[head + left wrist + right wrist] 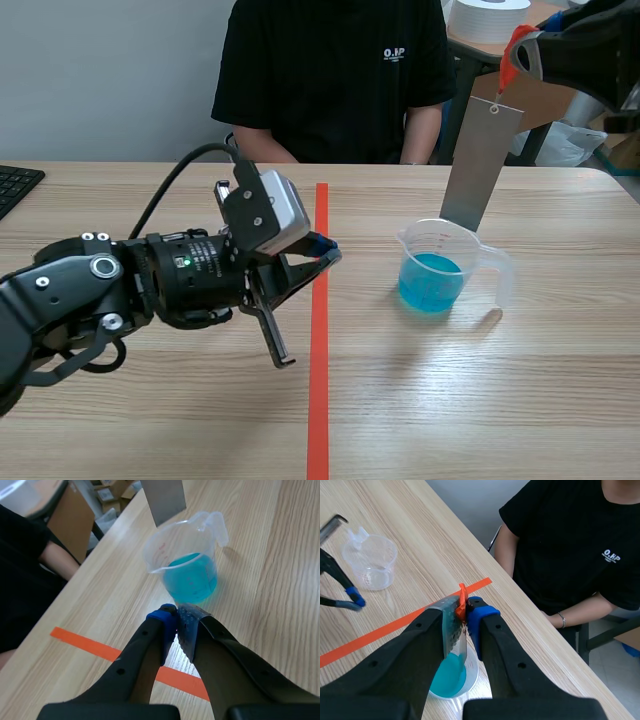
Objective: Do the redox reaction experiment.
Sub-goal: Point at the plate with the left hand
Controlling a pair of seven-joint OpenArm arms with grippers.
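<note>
Right gripper (463, 614): jaws clamped on a small orange-red tab (462, 594) fixed to the top end of a flat grey metal strip (480, 165).

Strip: hangs in the upper right of the scene view. Long axis near vertical, top end leaning slightly right, bottom end pointing down at a clear plastic measuring cup (420, 240) right of centre. Bottom edge sits at the cup's far rim; it is not inside the cup.

Cup: upright on the pale wooden table (500, 400), handle toward the right edge, bright blue liquid (432, 283) in the bottom.

Left gripper (176, 615): centre-left of the scene view. Jaws together at the tips, nothing between them. Tips point toward the cup, near it but apart.

Person in a black T-shirt (330, 70) seated at top centre.
</note>
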